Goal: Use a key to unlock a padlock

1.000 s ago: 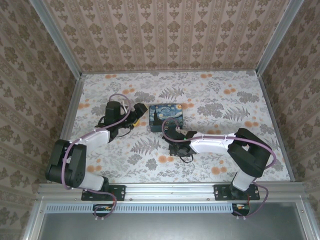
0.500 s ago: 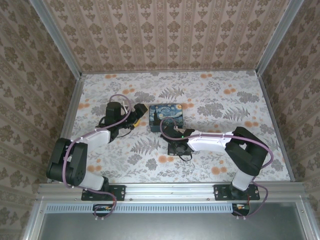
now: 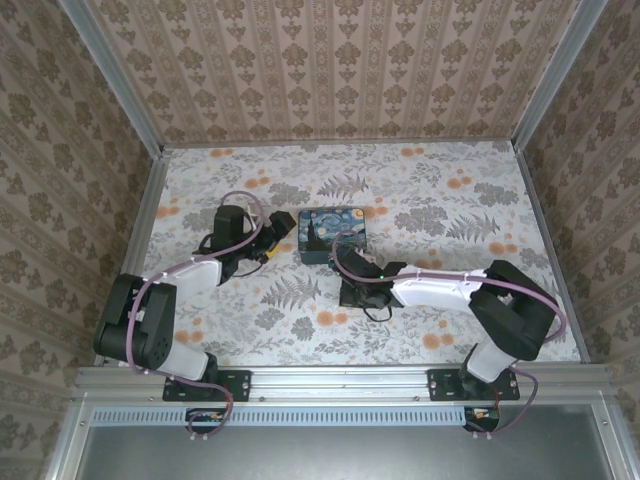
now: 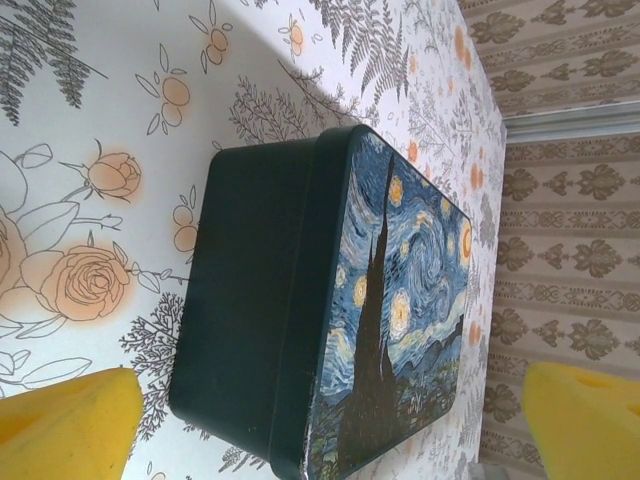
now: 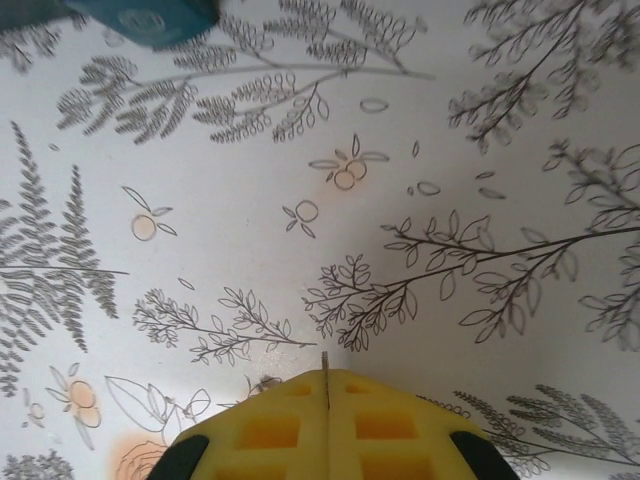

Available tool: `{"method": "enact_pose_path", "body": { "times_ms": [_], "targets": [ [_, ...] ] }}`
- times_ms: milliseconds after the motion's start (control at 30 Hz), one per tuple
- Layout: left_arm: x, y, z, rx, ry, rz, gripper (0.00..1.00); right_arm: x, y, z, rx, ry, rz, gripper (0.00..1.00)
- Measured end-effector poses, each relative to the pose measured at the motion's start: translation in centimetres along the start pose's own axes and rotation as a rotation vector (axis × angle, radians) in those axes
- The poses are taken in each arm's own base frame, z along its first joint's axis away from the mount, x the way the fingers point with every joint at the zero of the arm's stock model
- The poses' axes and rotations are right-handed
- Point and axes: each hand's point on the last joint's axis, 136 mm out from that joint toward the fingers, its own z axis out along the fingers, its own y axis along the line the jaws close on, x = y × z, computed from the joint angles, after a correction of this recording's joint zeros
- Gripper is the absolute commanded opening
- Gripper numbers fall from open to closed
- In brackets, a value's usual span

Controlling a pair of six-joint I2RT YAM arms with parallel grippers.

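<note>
My right gripper point(image 5: 326, 378) is shut just above the floral table, and a thin dark metal sliver, the key point(image 5: 325, 362), sticks out from between its yellow pads. From above, this gripper point(image 3: 350, 280) sits just in front of the blue swirl-painted tin box point(image 3: 333, 233). My left gripper point(image 4: 330, 410) is open, its yellow pads point(image 4: 65, 425) wide apart, with the box point(image 4: 300, 300) lying ahead between them, untouched. In the top view the left gripper point(image 3: 272, 240) is at the box's left side. The padlock is partly in view.
Part of the teal padlock point(image 5: 150, 18) shows at the top left of the right wrist view. Patterned walls and aluminium rails point(image 3: 150, 200) enclose the table. Purple cables point(image 3: 240, 195) loop over both arms.
The right arm's elbow and forearm have shifted a little to the right, with its gripper staying low in front of the box. The left arm has hardly moved.
</note>
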Motion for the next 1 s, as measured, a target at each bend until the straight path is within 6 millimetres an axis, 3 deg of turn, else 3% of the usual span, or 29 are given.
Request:
{"method": "enact_pose_path", "body": {
  "times_ms": [433, 467, 533, 633, 1000],
  "targets": [
    [1.4, -2.0, 2.1, -0.001, 0.063, 0.036, 0.99, -3.7, 1.3, -3.7, -0.127, -0.109, -0.003, 0.00],
    [1.5, -2.2, 2.3, 0.000, 0.067, 0.039, 0.99, -3.7, 1.3, -3.7, -0.132, -0.106, -0.007, 0.09],
    [1.5, -2.4, 2.4, 0.003, 0.069, 0.042, 0.98, -3.5, 1.4, -3.7, -0.139, -0.095, -0.022, 0.30],
    [1.5, -2.5, 2.5, 0.002, 0.068, 0.043, 0.99, -3.2, 1.4, -3.7, -0.147, -0.077, -0.056, 0.45],
    [1.3, -2.0, 2.4, -0.036, 0.062, 0.030, 0.99, 0.9, -0.4, -0.2, -0.052, 0.067, -0.181, 0.45]
  ]
}}
